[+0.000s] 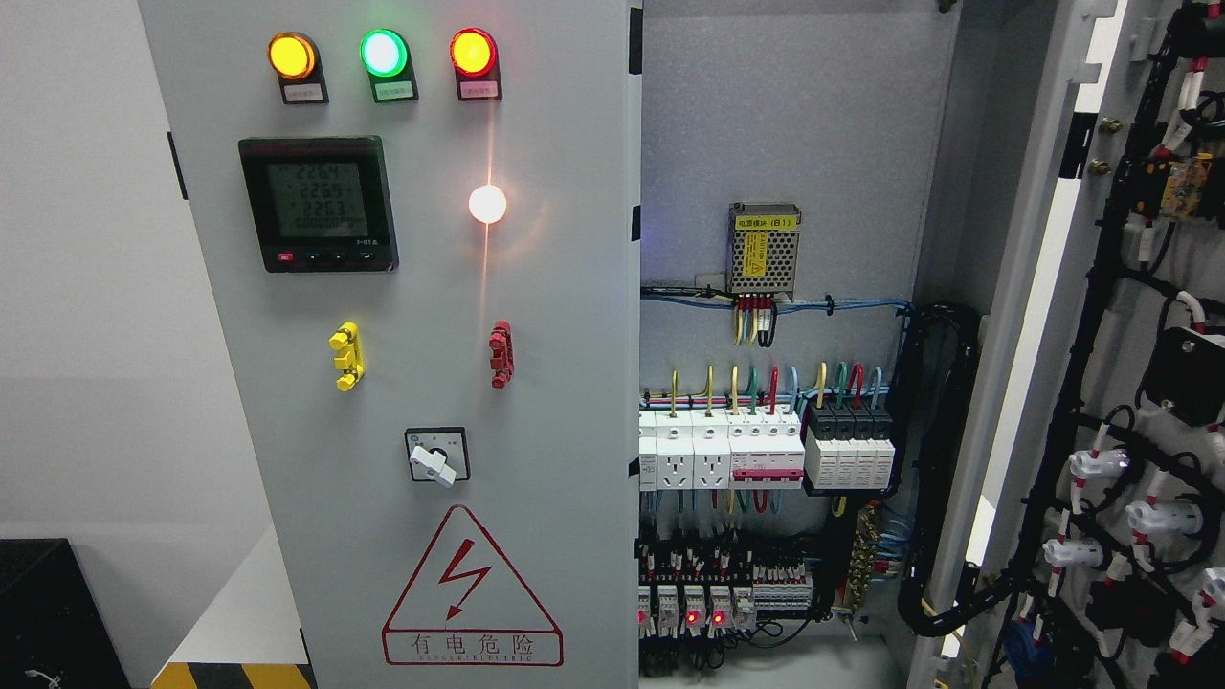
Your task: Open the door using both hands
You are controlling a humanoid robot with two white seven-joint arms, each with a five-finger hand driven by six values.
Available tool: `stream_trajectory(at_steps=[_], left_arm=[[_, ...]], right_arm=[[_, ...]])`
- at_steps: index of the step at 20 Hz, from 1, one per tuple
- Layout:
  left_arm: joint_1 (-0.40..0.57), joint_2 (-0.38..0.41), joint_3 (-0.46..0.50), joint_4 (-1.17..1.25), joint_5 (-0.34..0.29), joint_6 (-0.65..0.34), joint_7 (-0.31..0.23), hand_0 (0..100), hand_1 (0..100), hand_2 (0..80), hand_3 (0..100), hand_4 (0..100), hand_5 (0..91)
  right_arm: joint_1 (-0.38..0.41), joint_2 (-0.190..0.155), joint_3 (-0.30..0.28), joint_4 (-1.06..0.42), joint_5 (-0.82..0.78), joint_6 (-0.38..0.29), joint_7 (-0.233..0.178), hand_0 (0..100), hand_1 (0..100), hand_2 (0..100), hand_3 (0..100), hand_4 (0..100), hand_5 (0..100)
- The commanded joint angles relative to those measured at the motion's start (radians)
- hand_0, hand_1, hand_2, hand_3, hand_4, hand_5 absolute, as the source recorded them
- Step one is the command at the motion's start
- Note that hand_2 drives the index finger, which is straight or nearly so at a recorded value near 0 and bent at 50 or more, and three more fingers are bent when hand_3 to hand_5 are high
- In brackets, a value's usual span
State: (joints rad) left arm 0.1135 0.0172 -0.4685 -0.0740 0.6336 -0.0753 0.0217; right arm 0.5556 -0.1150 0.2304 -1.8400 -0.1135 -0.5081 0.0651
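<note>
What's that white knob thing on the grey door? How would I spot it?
Start at the closed left door of the cabinet and drop below the digital meter, past the yellow handle and red handle. Just above the red warning triangle sits a rotary switch: the only white lever on a square black plate.

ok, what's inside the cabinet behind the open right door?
Visible: power supply, white breakers, black modules, relays. The closed left door covers the rest.

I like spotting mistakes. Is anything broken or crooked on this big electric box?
Nothing looks broken. The right door hangs wide open, showing wiring, while the left door is shut. The rotary switch knob points slantwise, likely just its setting.
</note>
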Motion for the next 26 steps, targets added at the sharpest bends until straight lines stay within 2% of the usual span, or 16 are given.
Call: stream_trajectory(at_steps=[1, 8, 15, 17, 22, 26], left_arm=[[-0.006, -0.031, 0.005, 0.017, -0.002, 0.0, 0.017, 0, 0, 0.0, 0, 0, 0.0], [-0.005, -0.031, 0.005, 0.01, 0.0, -0.004, 0.012, 0, 0, 0.0, 0, 0, 0.0], [-0.006, -0.065, 0.005, 0.008, 0.0, -0.004, 0.014, 0, 0, 0.0, 0, 0, 0.0], [-0.008, -0.069, 0.005, 0.008, 0.0, -0.003, 0.014, 0, 0, 0.0, 0, 0, 0.0], [-0.02, -0.079, 0.005, 0.008, 0.0, -0.004, 0.014, 0, 0, 0.0, 0, 0, 0.0], [-0.021, -0.095, 0.005, 0.008, 0.001, -0.004, 0.014, 0, 0, 0.0, 0, 0, 0.0]], right_arm=[[-0.049, -0.017, 0.052, -0.171, -0.003, -0.055, -0.008, 19, 0, 0, 0, 0, 0], [-0.175, -0.002, 0.041, -0.17, -0.006, -0.055, -0.008, 19, 0, 0, 0, 0, 0], [-0.318, 0.061, 0.052, -0.16, -0.003, -0.035, -0.01, 19, 0, 0, 0, 0, 0], [-0.368, 0.067, 0.052, -0.16, 0.0, 0.015, -0.01, 19, 0, 0, 0, 0, 0], [-0.502, 0.067, 0.038, -0.16, -0.002, 0.245, -0.01, 19, 0, 0, 0, 0, 0], [-0.559, 0.083, 0.035, -0.154, -0.002, 0.335, -0.011, 19, 0, 0, 0, 0, 0]])
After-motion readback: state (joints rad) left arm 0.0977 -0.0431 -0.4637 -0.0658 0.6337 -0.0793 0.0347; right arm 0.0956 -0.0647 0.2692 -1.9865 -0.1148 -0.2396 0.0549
